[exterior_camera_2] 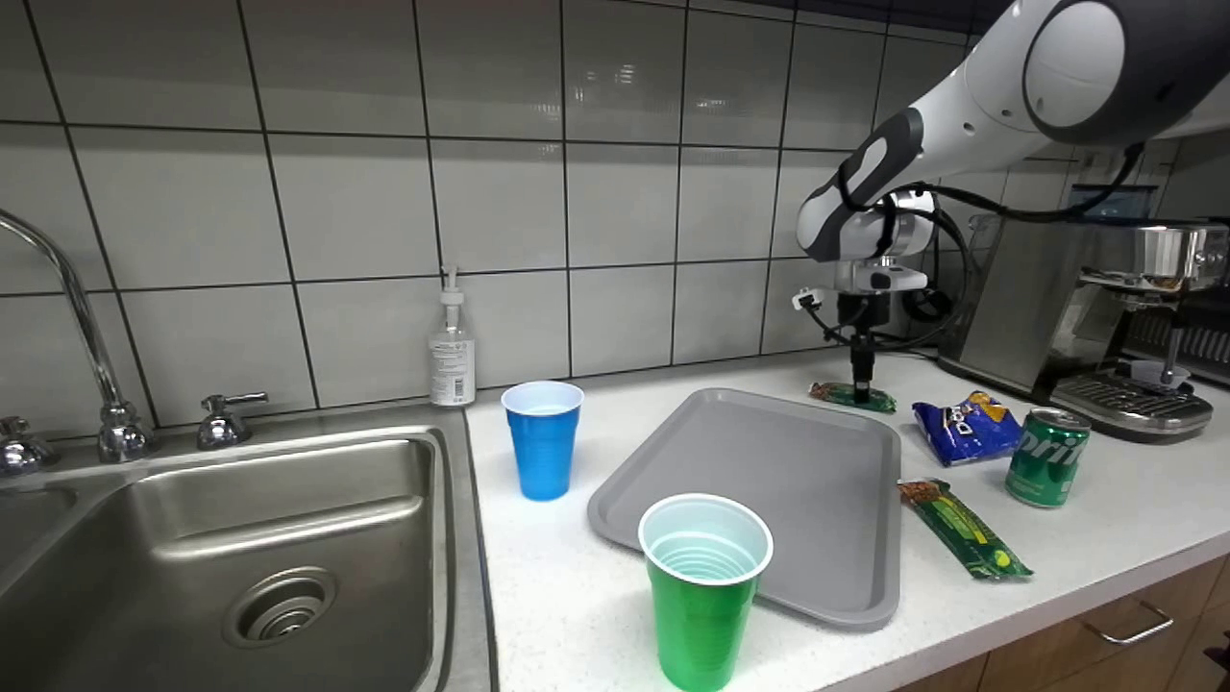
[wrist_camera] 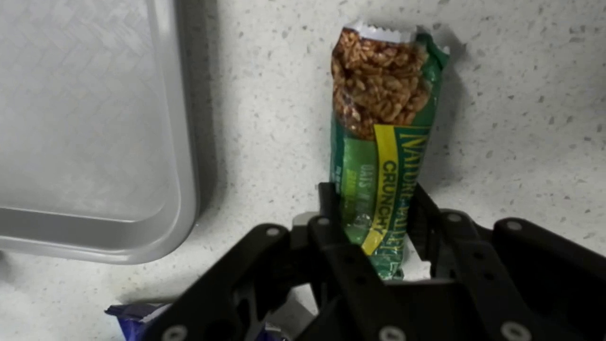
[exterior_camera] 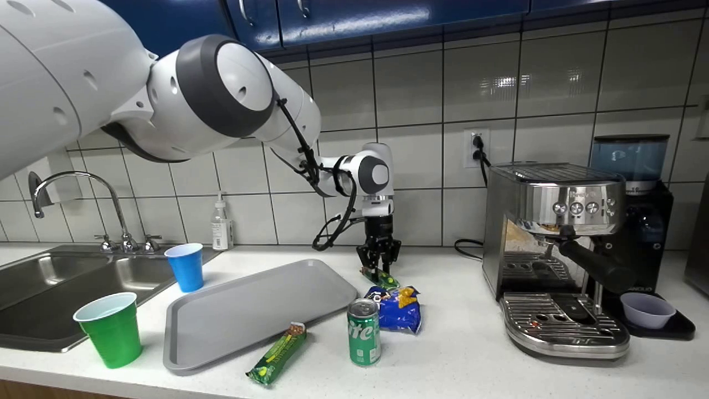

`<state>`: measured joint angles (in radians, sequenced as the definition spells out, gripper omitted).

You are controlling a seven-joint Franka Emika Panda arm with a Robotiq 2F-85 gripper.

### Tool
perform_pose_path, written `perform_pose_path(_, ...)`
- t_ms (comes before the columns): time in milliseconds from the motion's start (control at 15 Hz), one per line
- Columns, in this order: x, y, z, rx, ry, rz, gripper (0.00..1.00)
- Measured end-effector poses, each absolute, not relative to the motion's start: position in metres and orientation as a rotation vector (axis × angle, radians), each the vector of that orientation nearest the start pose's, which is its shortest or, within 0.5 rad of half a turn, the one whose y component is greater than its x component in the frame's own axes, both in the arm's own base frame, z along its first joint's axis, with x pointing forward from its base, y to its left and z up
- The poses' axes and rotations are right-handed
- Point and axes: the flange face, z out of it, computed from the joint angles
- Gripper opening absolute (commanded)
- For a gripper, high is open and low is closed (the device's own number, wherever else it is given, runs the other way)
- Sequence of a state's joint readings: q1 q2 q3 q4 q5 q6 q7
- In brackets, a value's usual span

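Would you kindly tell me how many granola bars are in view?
2: one granola bar is in the gripper; the second bar lies on the counter between the gray tray and the Sprite can. Others may be hidden.

White table (exterior_camera: pixel 454 360) holds a gray tray (exterior_camera: pixel 255 310); near the tray, blue cup (exterior_camera: pixel 186 269), green cup (exterior_camera: pixel 112 332), soda can (exterior_camera: pixel 364 334), snack bag (exterior_camera: pixel 399 311), two granola bars (exterior_camera: pixel 278 354).
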<state>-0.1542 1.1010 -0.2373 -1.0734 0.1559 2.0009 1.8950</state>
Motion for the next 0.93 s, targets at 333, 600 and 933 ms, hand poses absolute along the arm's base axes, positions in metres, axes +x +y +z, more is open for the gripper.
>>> perform_pose_path(333,0.722,-0.232,0.151,-1.423,2.955,0.048,0.13)
perform_pose_path(600,0.722,-0.236,0.166,-1.528,2.877,0.031,0.13)
perform_pose_path(933,0.712,-0.234,0.184,-1.786,2.714,0.083,0.13)
